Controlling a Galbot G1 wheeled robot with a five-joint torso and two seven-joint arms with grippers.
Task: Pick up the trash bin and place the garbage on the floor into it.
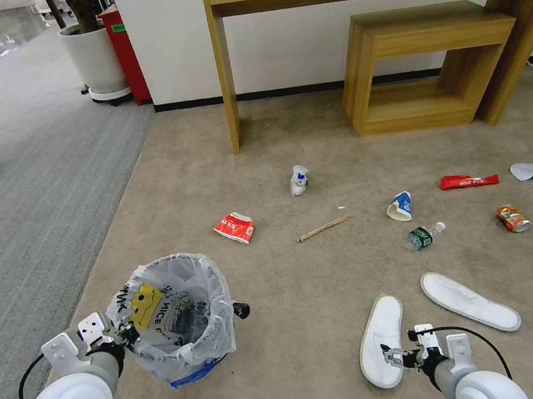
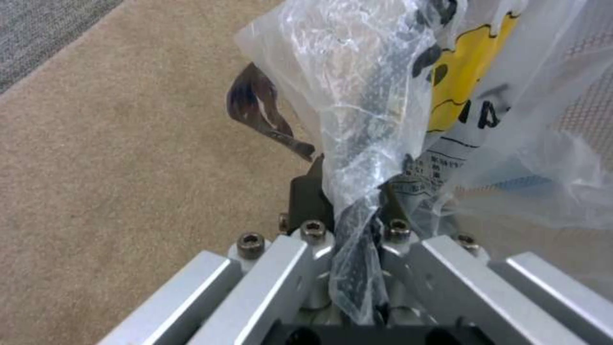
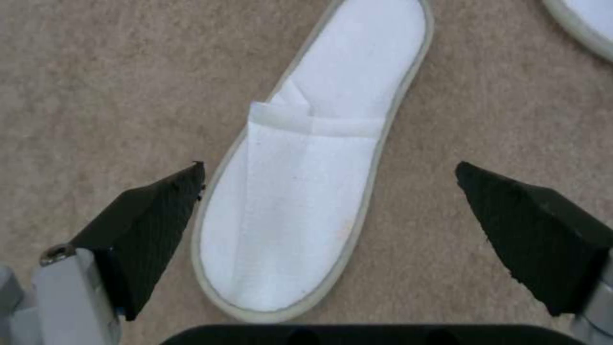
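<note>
Step in hand: first litter pick, with trash bin [image 1: 179, 318] secured.
Left gripper [image 1: 127, 331]: lower left of frame, clenched on the bin's bag-lined rim.
Right gripper [image 3: 329, 239]: released, jaws straddling the nearer white slipper [image 3: 306, 191], lower centre on the beige carpet [image 1: 300, 329].
Next move, judged: descend, close across the slipper.
Bin contents: cannot tell; liner obscures.

Two flat white slippers are lying on the beige carpet, one [image 1: 383, 341] beside the other [image 1: 469, 300]. Two blue-white paper cups are lying there, one [image 1: 299, 179] and another [image 1: 401, 206]. One small round bin with a crinkly white bag [image 1: 178, 314] is showing. One each: crumpled red-white carton [image 1: 234, 227], thin wooden stick [image 1: 323, 227], green plastic bottle [image 1: 424, 236], long red wrapper [image 1: 468, 181], crushed orange can [image 1: 512, 218], white tissue [image 1: 526, 171].
</note>
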